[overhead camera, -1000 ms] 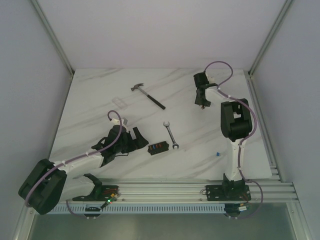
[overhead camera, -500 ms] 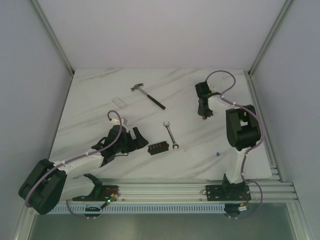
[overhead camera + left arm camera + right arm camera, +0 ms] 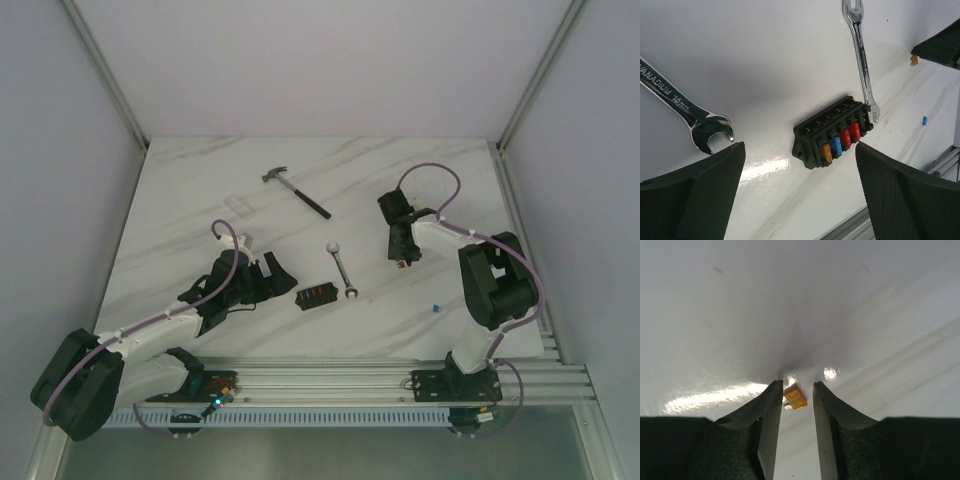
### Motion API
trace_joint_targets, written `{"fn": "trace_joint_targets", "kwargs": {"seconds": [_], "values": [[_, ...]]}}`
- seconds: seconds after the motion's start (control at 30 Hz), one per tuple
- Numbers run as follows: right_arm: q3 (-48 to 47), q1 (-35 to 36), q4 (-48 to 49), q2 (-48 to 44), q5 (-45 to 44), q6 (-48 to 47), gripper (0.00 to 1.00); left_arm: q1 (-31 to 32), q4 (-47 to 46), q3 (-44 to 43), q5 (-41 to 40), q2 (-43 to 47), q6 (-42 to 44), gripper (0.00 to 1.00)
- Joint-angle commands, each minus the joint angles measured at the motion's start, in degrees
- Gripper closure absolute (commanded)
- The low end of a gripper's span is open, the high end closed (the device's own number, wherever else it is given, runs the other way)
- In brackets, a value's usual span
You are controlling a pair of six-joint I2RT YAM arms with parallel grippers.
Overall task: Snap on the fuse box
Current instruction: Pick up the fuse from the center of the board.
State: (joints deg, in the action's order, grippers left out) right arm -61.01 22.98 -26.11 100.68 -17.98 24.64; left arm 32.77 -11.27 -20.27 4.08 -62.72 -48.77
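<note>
The fuse box [image 3: 834,134] lies on the desk [image 3: 200,180] near its near-centre, just right of the left claw [image 3: 278,276], whose jaws gape wide and hold nothing. A wrench [image 3: 862,60] ends just beside the box's corner; a second wrench [image 3: 687,112] lies apart. Farther right, the right claw [image 3: 796,386] stands narrowly parted, with an orange fuse [image 3: 795,397] between its tips, not clamped.

Smooth, glossy white table [image 3: 740,60], faintly marble-veined, is throwing back the lamps. The fuse box [image 3: 832,132] is showing matt black plastic, its fuses [image 3: 845,138] shiny coloured plastic. One wrench [image 3: 862,55] and a second wrench [image 3: 685,107] are gleaming as polished metal. The left gripper [image 3: 800,147] is showing matt black pads [image 3: 900,195] with fine mesh texture.
</note>
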Motion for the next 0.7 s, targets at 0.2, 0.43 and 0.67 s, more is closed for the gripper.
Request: {"fn": "trace_joint_targets", "kwargs": {"seconds": [0.2,0.43,0.67], "values": [[4.14,0.00,-6.29,-3.64,0.11,2.82,0.59,-0.26,0.62,0.94,1.11,2.43,0.26,0.00],[4.51,0.48,-6.43,-4.43,-0.07,3.31,0.56,-0.30,0.72,1.20,0.87,2.92,0.20,0.00],[2.39,0.11,-5.37,-4.24,2.40,1.61,0.54,-0.26,0.83,1.13,1.08,3.07,0.43,0.00]]}}
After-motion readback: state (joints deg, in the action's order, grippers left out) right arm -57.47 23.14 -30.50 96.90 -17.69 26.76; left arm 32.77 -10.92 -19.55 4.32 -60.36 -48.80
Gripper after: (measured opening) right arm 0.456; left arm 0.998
